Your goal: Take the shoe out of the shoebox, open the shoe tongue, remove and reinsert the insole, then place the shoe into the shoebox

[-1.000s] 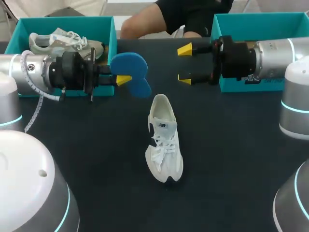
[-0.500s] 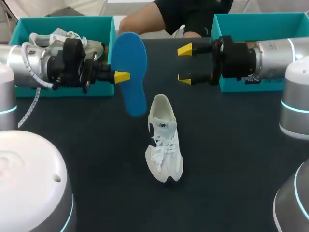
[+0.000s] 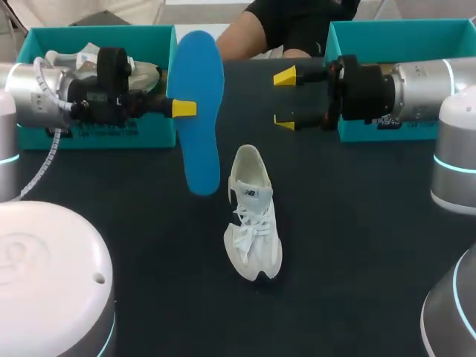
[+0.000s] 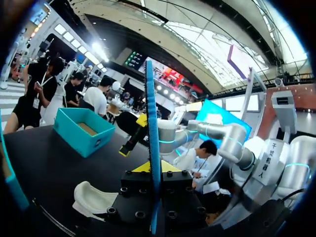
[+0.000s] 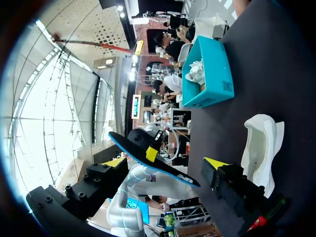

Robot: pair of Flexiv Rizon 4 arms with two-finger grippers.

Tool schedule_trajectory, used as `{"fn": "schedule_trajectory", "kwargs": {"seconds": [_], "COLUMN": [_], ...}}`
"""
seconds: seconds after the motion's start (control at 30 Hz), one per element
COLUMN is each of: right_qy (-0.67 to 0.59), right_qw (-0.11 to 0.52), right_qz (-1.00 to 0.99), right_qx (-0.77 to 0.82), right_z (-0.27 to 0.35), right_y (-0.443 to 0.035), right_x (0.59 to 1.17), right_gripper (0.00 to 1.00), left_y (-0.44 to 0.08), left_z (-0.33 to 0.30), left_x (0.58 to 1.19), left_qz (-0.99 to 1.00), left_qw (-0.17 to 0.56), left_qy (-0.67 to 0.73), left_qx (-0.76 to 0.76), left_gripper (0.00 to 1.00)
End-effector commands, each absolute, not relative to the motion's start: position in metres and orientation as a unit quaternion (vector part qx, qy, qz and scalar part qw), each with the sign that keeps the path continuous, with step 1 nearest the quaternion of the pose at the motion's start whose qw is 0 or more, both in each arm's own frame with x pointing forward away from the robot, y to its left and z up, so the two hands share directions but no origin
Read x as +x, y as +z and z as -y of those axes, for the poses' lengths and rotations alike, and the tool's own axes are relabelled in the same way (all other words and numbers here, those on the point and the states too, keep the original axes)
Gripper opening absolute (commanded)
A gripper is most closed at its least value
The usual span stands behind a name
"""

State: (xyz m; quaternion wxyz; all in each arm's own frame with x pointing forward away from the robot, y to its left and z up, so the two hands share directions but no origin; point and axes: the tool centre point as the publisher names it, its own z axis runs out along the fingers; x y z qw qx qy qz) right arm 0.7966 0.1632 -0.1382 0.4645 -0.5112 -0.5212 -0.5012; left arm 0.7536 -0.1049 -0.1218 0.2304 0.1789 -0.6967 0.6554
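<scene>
Left jaws: the left gripper [image 3: 184, 108] is pinched on the blue insole [image 3: 199, 160] near its middle, one yellow tip on the near face.
Right jaws: the right gripper [image 3: 285, 99] is spread wide, with nothing between the tips; it is held above the table [image 3: 357, 245] in front of the right shoebox [image 3: 401, 27].
Insole: held clear of the table, seen edge-on between the fingers in the left wrist view.
Shoe: the white shoe [image 3: 253, 216] lies on the table between the arms, outside both boxes, heel opening toward the far side, toe toward the robot.
Key relation: the insole's long axis runs roughly in line with the shoe's; its nearer end is just beside the heel opening, on the left side.
Nearer arm: the left, judged best placed for reinsertion.
Beyond: the left shoebox [image 3: 89, 31] holds a second shoe [image 3: 63, 58].
Hidden: the other left fingertip is covered by the insole; the shoe's inside and tongue cannot be made out; the insole's height above the shoe cannot be told.
</scene>
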Motion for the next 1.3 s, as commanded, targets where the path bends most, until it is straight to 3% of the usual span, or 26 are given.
{"fn": "schedule_trajectory", "kwargs": {"seconds": [0.03, 0.4, 0.9, 1.3], "right_qy": [-0.501, -0.501, -0.501, -0.462], "right_qw": [0.463, 0.463, 0.463, 0.351], "right_qz": [0.521, 0.521, 0.521, 0.588], "right_qx": [-0.513, -0.513, -0.513, -0.563], "right_z": [-0.166, -0.166, -0.166, -0.175], "right_y": [-0.138, -0.138, -0.138, -0.131], "right_x": [0.796, 0.796, 0.796, 0.775], "right_gripper": [1.00, 1.00, 1.00, 1.00], "left_y": [-0.123, -0.123, -0.180, -0.187], "left_z": [0.105, 0.105, 0.122, 0.126], "left_x": [0.755, 0.755, 0.774, 0.781], "left_qz": [0.621, 0.621, 0.598, 0.552], "left_qw": [0.403, 0.403, 0.437, 0.501], "left_qy": [0.566, 0.566, 0.556, 0.518], "left_qx": [0.362, 0.362, 0.377, 0.420], "left_gripper": [0.00, 0.00, 0.00, 0.00]}}
